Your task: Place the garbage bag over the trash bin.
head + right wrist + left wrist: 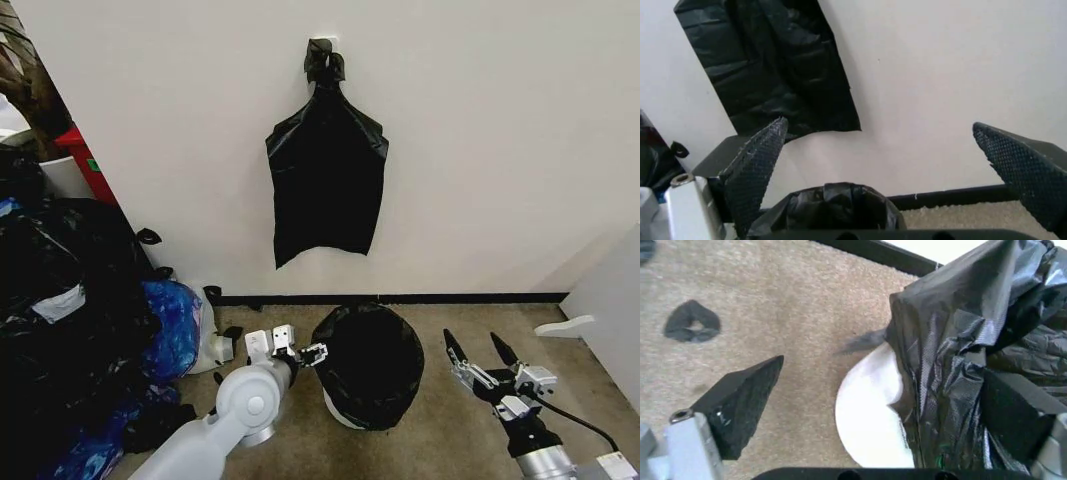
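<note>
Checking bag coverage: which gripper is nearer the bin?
Left. The left gripper is open at the bag on the bin's left side; the right gripper is open, apart on the right.

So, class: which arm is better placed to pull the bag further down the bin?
Probably the left: its gripper is open at the bag on the bin; the right gripper hangs open, apart.

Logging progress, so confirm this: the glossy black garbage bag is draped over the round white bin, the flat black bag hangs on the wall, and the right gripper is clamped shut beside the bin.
Wrong on one point: the right gripper is open, fingers spread apart beside the round white plastic trash bin, as the right wrist view shows. The glossy black garbage bag does cover the bin, and the flat black bag hangs on the wall.
</note>
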Motion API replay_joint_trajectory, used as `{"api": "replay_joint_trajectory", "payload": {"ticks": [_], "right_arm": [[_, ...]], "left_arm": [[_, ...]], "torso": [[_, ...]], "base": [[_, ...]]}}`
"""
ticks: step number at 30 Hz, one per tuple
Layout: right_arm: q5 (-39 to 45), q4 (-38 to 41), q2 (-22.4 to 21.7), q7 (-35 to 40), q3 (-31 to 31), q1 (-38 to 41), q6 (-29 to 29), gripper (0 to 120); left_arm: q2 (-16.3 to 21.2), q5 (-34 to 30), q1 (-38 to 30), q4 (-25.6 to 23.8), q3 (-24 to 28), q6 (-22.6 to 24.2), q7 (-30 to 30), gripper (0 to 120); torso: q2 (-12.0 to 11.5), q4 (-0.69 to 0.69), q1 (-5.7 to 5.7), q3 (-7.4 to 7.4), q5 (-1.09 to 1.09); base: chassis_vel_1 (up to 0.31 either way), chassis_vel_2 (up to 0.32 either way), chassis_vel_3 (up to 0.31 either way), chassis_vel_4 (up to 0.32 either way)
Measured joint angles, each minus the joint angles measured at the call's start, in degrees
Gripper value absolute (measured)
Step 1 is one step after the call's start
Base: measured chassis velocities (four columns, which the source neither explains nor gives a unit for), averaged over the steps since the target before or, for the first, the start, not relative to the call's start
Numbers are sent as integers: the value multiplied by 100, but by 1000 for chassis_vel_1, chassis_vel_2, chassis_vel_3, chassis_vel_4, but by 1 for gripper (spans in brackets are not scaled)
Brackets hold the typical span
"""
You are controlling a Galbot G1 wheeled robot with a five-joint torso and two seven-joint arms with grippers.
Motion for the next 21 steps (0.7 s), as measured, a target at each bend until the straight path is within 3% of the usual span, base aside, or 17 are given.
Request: {"api": "replay_joint_trajectory", "payload": {"ticks": [16, 21], "right_arm": [[-20, 240, -248, 281, -166, 229, -241, 100], [-27, 420, -291, 453, -172, 282, -326, 100]], "left_arm": [[213, -15, 679, -567, -614, 186, 647, 100], [363, 200, 990, -959, -897, 138, 924, 100]], "torso": [[0, 0, 0, 0, 0], [0, 0, -1, 0, 0]], "base": [[0, 0, 0, 0], [0, 0, 0, 0]]}}
